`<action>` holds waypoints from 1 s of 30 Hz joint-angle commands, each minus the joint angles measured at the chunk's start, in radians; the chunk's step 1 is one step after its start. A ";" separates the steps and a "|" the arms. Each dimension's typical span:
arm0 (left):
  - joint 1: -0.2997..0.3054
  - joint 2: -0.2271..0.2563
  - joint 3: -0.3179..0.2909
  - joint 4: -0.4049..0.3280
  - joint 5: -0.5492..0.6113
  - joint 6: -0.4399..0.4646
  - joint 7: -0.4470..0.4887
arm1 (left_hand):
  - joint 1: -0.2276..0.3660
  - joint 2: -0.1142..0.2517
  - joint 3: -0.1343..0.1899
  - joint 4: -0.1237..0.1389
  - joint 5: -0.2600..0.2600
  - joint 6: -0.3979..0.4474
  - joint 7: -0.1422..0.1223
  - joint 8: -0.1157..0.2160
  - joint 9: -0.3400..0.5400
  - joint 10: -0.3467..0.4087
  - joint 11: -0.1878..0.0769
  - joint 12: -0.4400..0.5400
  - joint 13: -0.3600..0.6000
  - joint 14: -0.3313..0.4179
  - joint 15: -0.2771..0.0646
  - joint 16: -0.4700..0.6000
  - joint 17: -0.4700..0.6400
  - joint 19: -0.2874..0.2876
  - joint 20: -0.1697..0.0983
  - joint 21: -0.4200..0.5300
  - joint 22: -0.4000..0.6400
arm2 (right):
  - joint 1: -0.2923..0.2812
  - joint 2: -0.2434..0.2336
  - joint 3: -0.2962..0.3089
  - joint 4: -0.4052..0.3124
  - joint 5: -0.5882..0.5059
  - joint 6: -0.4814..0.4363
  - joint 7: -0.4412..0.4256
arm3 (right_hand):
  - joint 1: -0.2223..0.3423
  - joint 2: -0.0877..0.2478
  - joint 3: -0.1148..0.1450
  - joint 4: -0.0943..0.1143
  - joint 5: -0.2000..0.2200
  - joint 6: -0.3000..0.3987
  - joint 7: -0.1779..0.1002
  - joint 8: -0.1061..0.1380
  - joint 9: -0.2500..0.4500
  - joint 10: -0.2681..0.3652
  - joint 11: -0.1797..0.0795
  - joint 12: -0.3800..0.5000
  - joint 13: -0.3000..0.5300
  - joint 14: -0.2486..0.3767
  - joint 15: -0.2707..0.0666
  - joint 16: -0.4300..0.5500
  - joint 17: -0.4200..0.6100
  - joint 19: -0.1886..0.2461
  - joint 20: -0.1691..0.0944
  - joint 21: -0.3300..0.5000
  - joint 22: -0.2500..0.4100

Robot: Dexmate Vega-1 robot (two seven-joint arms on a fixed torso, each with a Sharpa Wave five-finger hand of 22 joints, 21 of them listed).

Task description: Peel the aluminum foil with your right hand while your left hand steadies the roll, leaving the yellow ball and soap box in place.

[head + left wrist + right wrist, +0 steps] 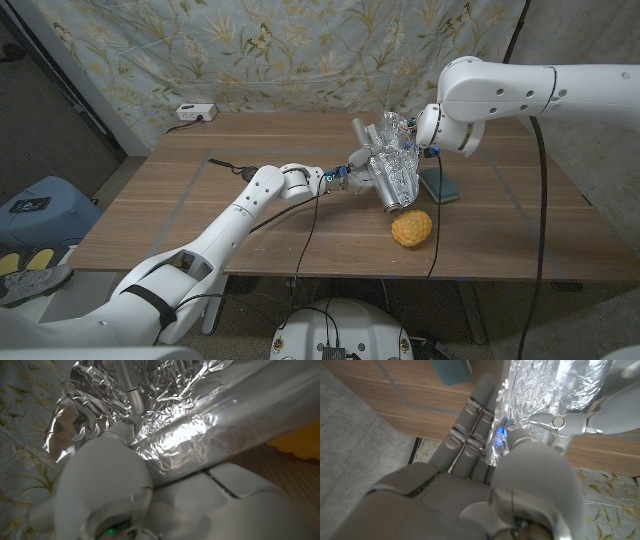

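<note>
While I work over the wooden surface (200, 215), I count one foil roll (388, 185), one yellow ball (411, 228) and one teal soap box (440, 185). A white power strip (195, 112) sits at the far left edge.

My left arm reaches in low from the near left, and my left hand (357, 170) grips the foil roll, its fingers wrapped around the tube right of centre. The roll stands tilted, its lower end just beside the yellow ball, which lies nearer to me. The soap box lies to the right of the roll, on the surface.

My right arm comes in high from the far right, bent down at the wrist. My right hand (408, 135) pinches the loose crinkled foil sheet (392, 130) lifted above the roll, fingers (475, 425) closed against it.
</note>
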 commanded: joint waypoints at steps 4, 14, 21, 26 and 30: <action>-0.008 -0.009 -0.016 0.034 0.015 0.013 -0.029 | -0.017 0.004 0.010 -0.001 -0.005 0.012 0.007 0.008 -0.003 0.033 -0.008 0.000 -0.005 0.020 -0.013 0.005 -0.010 0.024 -0.004 0.006 0.000 | -0.037 -0.030 0.050 0.023 0.018 0.000 0.000 | 0.017 0.002 0.006 0.002 0.004 0.014 0.014 -0.004 0.004 -0.001 -0.002 0.006 0.010 0.010 0.001 0.001 0.008 0.003 -0.008 0.009 0.005; -0.019 -0.046 -0.037 0.129 -0.027 0.052 -0.096 | -0.050 -0.002 -0.008 -0.004 -0.023 -0.079 0.004 -0.010 -0.012 -0.065 0.019 -0.039 -0.002 -0.035 0.026 -0.010 -0.018 0.014 0.008 -0.002 0.000 | -0.005 -0.035 0.019 0.041 0.057 0.000 0.000 | 0.023 0.001 0.006 0.003 0.004 0.016 0.015 -0.008 0.004 -0.001 -0.002 0.009 0.020 0.014 -0.001 -0.003 0.015 0.001 -0.008 0.016 0.006; -0.009 -0.079 -0.062 0.169 -0.058 0.070 -0.097 | -0.058 -0.008 -0.012 -0.007 -0.028 -0.091 0.001 -0.008 -0.014 -0.072 0.016 -0.039 0.000 -0.050 0.033 -0.014 -0.022 0.013 0.010 -0.005 -0.001 | 0.047 -0.027 -0.031 0.062 0.094 0.000 0.000 | 0.026 0.001 0.006 0.006 0.004 0.017 0.019 -0.012 0.005 0.000 0.002 0.012 0.028 0.016 0.000 -0.006 0.021 -0.001 -0.008 0.022 0.006; -0.006 -0.098 -0.082 0.202 -0.077 0.081 -0.090 | -0.060 -0.008 -0.013 -0.009 -0.030 -0.099 -0.004 -0.008 -0.016 -0.077 0.015 -0.040 0.001 -0.054 0.035 -0.014 -0.024 0.013 0.010 -0.006 -0.001 | 0.090 -0.019 -0.075 0.085 0.122 0.000 0.000 | 0.029 0.000 0.006 0.006 0.004 0.019 0.019 -0.014 0.005 0.000 0.003 0.013 0.032 0.018 0.000 -0.008 0.024 -0.001 -0.008 0.025 0.007; -0.004 -0.110 -0.093 0.218 -0.087 0.091 -0.085 | -0.060 -0.007 -0.013 -0.011 -0.032 -0.102 -0.005 -0.007 -0.016 -0.079 0.015 -0.040 0.001 -0.054 0.035 -0.014 -0.025 0.014 0.011 -0.006 -0.001 | 0.116 -0.012 -0.102 0.101 0.139 0.000 0.000 | 0.030 0.001 0.006 0.006 0.004 0.021 0.022 -0.014 0.005 0.000 0.004 0.013 0.033 0.019 0.000 -0.009 0.026 -0.001 -0.008 0.027 0.007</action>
